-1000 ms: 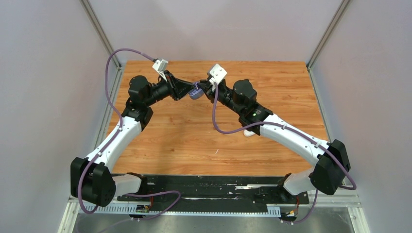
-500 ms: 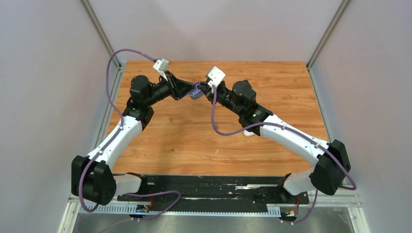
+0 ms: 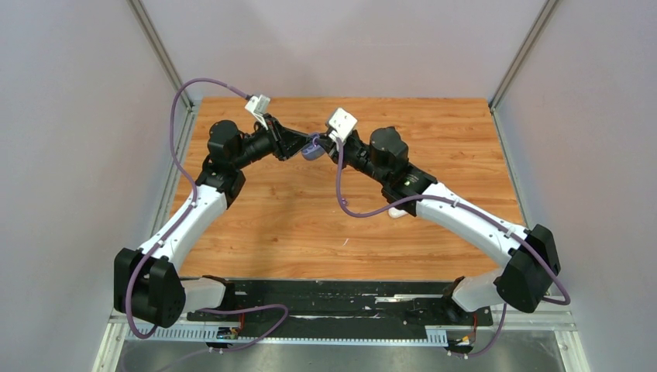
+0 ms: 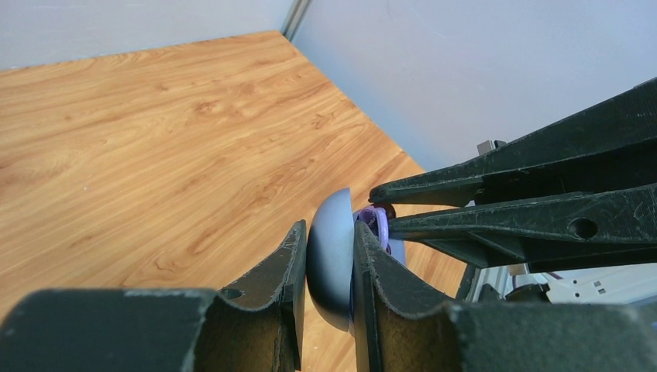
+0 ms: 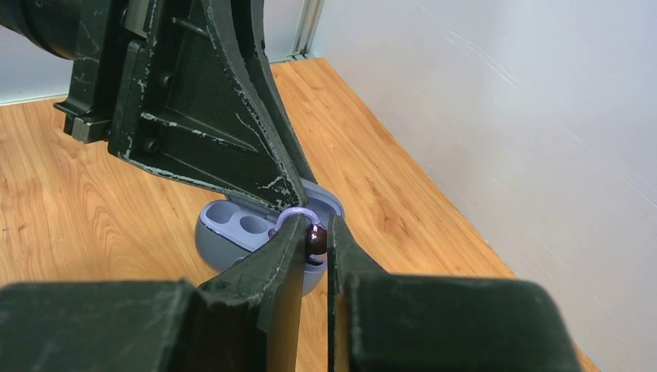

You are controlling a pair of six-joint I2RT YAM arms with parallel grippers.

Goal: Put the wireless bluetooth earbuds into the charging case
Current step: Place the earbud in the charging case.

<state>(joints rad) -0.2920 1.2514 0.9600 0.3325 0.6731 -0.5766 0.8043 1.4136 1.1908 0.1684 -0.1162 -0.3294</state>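
Pushing in off-line, you risk the dark earbud (image 5: 316,239) pinched in your right hand (image 5: 315,226) missing a socket (image 5: 252,225) in the open case (image 5: 225,240) your left hand (image 4: 329,230) clamps above the far surface (image 3: 310,225), then dropping.

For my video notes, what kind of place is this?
Probably a robotics lab test cell: a wood-grain table boxed in by plain grey walls between metal posts, with a left arm and right arm mounted at its near edge.

No readable text, label, brand or number in any view; faint raised marking on left gripper (image 4: 329,230) illegible
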